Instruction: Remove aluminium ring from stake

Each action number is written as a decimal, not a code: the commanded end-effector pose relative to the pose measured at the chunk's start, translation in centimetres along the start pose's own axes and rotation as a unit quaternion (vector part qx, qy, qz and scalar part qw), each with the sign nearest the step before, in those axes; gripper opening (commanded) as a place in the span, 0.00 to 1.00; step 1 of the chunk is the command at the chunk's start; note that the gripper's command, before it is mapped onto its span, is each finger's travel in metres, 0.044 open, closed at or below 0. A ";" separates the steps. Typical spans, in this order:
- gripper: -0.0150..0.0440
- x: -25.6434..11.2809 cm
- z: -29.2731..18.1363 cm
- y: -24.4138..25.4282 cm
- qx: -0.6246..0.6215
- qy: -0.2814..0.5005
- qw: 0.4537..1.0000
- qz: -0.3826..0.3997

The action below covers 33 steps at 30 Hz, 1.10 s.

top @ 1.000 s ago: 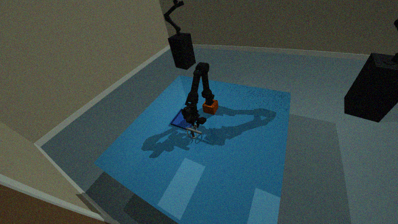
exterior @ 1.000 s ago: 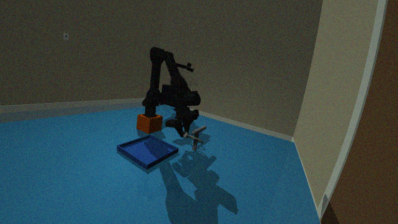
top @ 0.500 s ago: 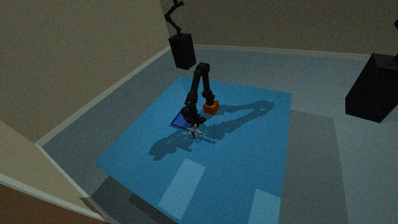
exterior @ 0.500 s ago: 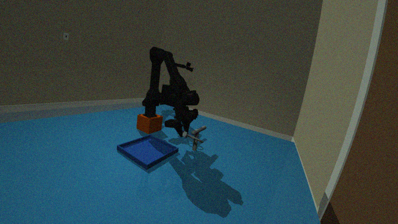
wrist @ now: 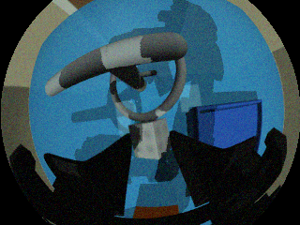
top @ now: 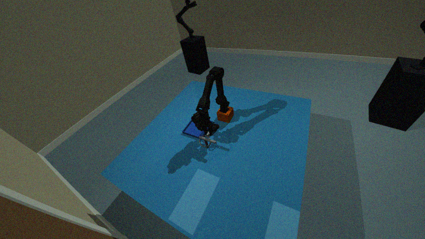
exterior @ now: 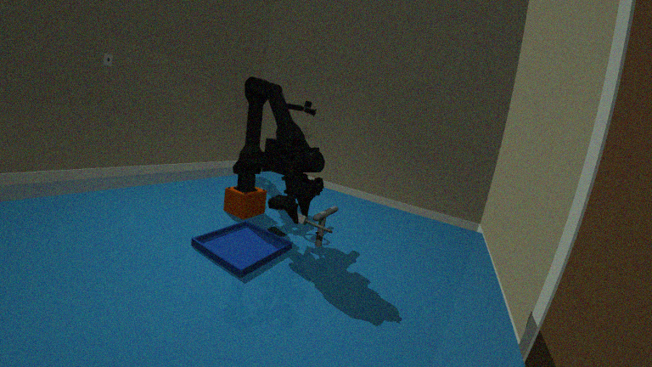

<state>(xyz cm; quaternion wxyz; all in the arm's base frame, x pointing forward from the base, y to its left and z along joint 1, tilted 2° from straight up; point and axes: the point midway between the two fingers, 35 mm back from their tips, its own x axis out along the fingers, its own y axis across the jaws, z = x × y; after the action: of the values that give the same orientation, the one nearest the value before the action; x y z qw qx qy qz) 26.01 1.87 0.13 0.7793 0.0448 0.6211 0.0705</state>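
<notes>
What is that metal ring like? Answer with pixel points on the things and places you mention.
The shiny grey metal ring (top: 200, 143) (exterior: 312, 223) (wrist: 179, 89) is a round, thin hoop with a pale, blocky tab (wrist: 151, 141) (exterior: 301, 219) sticking out. It looks like aluminium. The black robot hand (wrist: 150, 137) pinches the tab. The ring goes around the grey steel post, under its thick cross-bar (wrist: 123, 52). It isn't in the blue tray (top: 191, 129) (exterior: 243, 247) (wrist: 234, 126).

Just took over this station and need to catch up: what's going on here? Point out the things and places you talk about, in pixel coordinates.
The arm has its gripper (top: 207, 133) (exterior: 301, 221) (wrist: 150, 137) shut on the welded tab of the aluminium ring (wrist: 180, 86). The ring is up off the mat but still around the steel stake, below its cross-bar (top: 208, 139) (exterior: 325, 213) (wrist: 123, 52), so it isn't free. The blue tray (top: 191, 129) (exterior: 241, 247) (wrist: 232, 124) stands beside the stake without the ring in it. Freeing the ring, laying it flat in the tray and letting go all remain.
</notes>
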 end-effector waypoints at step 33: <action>0.25 -1.2 0.7 -0.4 -0.001 -0.014 1.000 0.004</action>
<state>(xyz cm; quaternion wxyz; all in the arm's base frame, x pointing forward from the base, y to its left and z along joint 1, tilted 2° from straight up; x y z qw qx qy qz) 26.18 1.29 1.04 0.7845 0.0526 0.6134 0.0741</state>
